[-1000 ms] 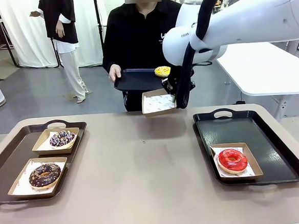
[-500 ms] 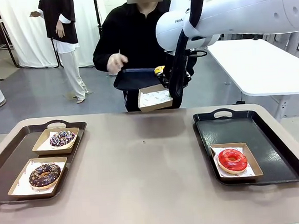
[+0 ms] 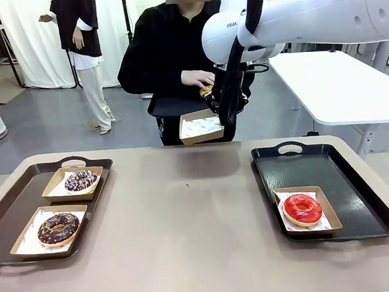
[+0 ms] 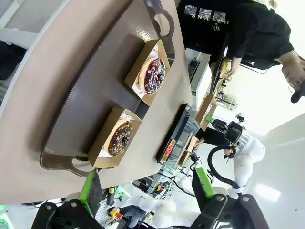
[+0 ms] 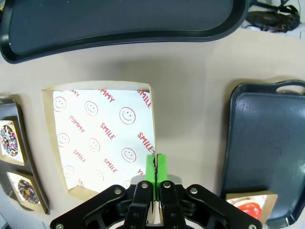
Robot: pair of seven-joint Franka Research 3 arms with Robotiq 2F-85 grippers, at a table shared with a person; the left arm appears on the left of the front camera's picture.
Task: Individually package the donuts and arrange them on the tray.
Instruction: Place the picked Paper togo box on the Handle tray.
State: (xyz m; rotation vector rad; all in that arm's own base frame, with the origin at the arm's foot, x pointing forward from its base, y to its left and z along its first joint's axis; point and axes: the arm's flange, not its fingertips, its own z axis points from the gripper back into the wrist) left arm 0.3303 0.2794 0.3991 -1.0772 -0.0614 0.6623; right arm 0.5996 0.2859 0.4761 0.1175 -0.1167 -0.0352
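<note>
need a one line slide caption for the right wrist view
Right end effector shut on the rim of an empty paper-lined carton, held above the table between two dark trays.

Tan bench (image 3: 193,219) carries two dark handled trays lying flat, well apart: left tray (image 3: 12,212) near the bench's left edge, right tray (image 3: 358,195) near its right edge, bare tan surface between them.

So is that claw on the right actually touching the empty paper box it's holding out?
Touching. In the right wrist view, the right gripper has its green pads pinched shut on the rim of the empty paper-lined cardboard box, and the box hangs from that grip above the table.
</note>
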